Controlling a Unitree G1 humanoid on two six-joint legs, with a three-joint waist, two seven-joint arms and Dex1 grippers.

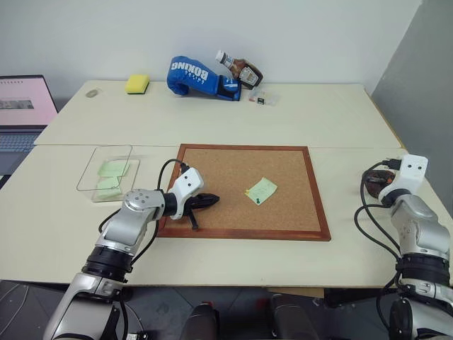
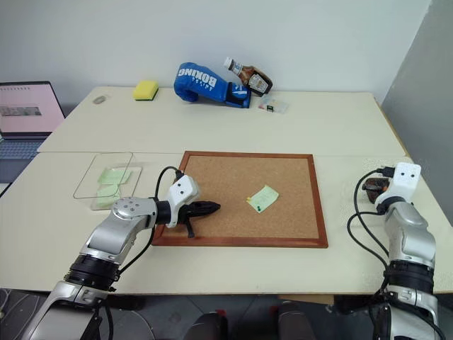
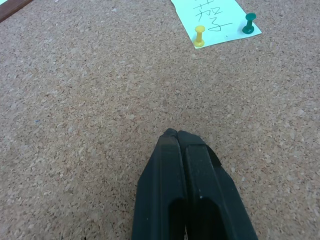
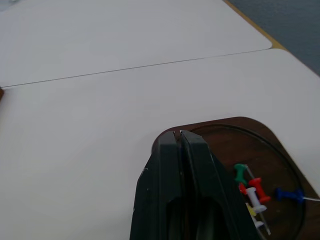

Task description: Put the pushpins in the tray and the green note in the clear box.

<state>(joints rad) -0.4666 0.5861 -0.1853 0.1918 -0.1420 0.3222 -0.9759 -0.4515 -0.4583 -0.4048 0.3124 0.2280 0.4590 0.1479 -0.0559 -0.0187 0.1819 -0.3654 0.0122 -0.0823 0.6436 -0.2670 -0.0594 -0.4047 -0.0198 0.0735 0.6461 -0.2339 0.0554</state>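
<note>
Cork, wood-framed pinboard [image 1: 241, 185] lies flat mid-bench, and your small pale green square paper note [image 1: 261, 190] sits on its right half, pinned by two pushpins: a yellow pushpin [image 3: 199, 36] and a green pushpin [image 3: 248, 23], both at one edge of the paper, with handwriting between them. Your left gripper [image 1: 209, 201] hangs over the board's left part, well apart from the note, its black fingers [image 3: 172, 165] pressed together and holding nothing. Your right gripper [image 4: 180, 136] is off at the bench's right edge, fingers pressed together too, empty, just over the rim of the small dark brown oval tray [image 4: 280, 165]. That tray holds several loose pins, green, red, white and blue. Left of the pinboard you have the shallow clear plastic rectangular box [image 1: 108, 170] with rounded corners, pale green papers already lying in it. Along the far side of the cream bench [image 1: 212, 120] sit a yellow sponge [image 1: 137, 83], a blue boxing glove [image 1: 197, 76], a brown sauce bottle [image 1: 242, 70] on its side and a small clear case [image 1: 262, 97]. An open laptop [image 1: 23, 106] stands at far left.
</note>
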